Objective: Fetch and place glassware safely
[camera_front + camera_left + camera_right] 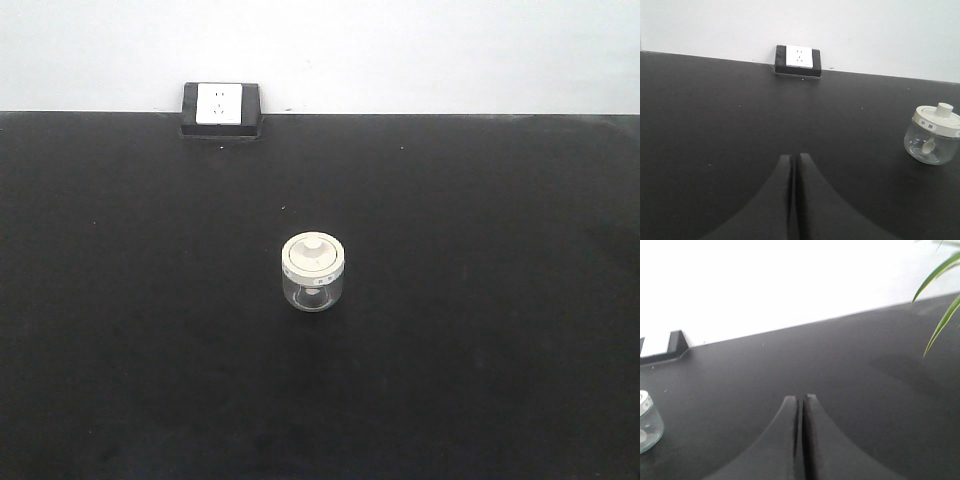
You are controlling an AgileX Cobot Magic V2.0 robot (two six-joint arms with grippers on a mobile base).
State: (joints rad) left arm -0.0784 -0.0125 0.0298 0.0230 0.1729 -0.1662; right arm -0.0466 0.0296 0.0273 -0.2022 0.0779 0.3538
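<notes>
Jar (313,285) – clear glossy glass, lid (313,253) matt cream; table (150,350) – matt black; socket (219,103) glossy white.

Glass jar (314,272): small, squat, clear, standing upright on the black surface. Lid on: wide, cream-white, round, with a central knob. Something small and pale shows through the glass. Lies ahead and right of the left gripper (792,159), well apart; ahead-left of the right gripper (801,400), untouched.

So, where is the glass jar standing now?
In the front view the glass jar stands upright near the middle of the black table, well in front of the wall socket, touching nothing.
</notes>
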